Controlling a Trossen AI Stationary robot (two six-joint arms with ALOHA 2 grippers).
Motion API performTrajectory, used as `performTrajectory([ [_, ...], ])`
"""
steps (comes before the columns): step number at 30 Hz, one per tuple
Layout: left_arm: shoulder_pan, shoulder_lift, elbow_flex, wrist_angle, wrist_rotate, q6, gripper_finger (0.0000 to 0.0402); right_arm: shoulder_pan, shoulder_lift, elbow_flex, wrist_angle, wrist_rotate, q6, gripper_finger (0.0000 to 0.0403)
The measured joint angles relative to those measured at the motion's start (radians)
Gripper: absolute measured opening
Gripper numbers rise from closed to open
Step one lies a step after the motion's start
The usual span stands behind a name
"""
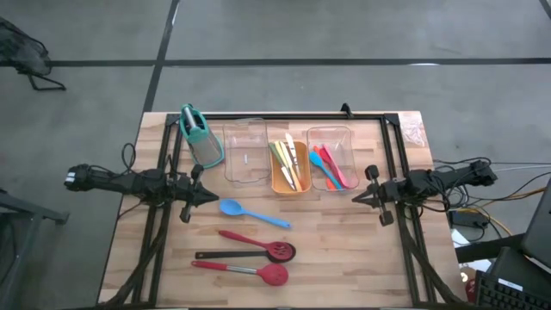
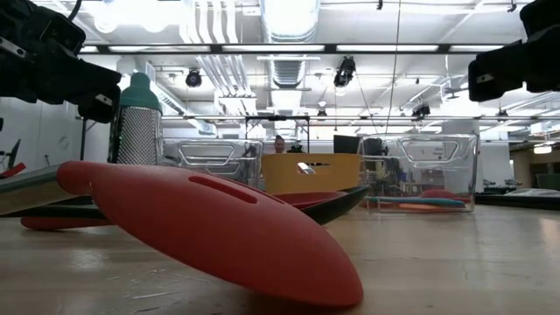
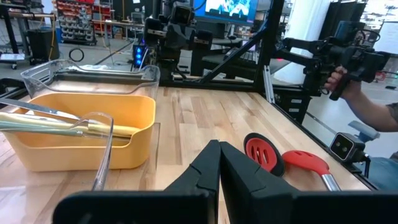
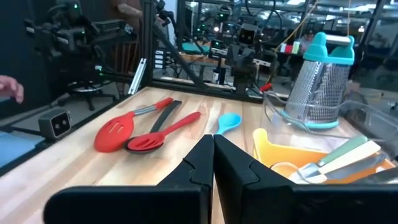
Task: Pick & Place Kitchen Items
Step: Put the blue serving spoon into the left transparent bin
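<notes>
Blue spoon (image 1: pixel 254 213) overhead, apparently hidden low.

Tabletop (image 1: pixel 344 258): pale wood, plank-striped. Blue spoon (image 1: pixel 252 213): light blue throughout. Slotted spoon (image 1: pixel 245 253): red head, red handle. Second slotted spoon (image 1: pixel 241 270): red head, red and silver handle. Third spoon (image 1: pixel 245 239): black. Upright grater (image 1: pixel 201 136): teal top, grey perforated body. Middle tray (image 1: pixel 290 168): orange, holding pale yellow-green and cream utensils (image 1: pixel 287 161). Two outer trays (image 1: pixel 244 151): clear. Right-hand clear tray's utensils (image 1: pixel 330 165): teal, pink, orange. Both claws, left (image 1: pixel 209 196) and right (image 1: pixel 360 199): black.
</notes>
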Motion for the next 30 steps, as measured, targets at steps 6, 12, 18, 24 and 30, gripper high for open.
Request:
performTrajectory([
  [6,0.000,0.000,0.000,0.000,0.000,0.000,0.0012,0.000,0.000,0.000,0.000,0.000,0.024,0.0008],
  [12,0.000,0.000,0.000,0.000,0.000,0.000,0.0012,0.000,0.000,0.000,0.000,0.000,0.024,0.0008],
  [18,0.000,0.000,0.000,0.000,0.000,0.000,0.0012,0.000,0.000,0.000,0.000,0.000,0.025,0.0008],
  [24,0.004,0.001,0.000,0.049,-0.151,0.065,0.0012,0.000,0.000,0.000,0.000,0.000,0.024,0.0009],
  [30,0.005,0.000,0.000,0.170,-0.355,-0.218,0.0012,0.000,0.000,0.000,0.000,0.000,0.024,0.0009],
])
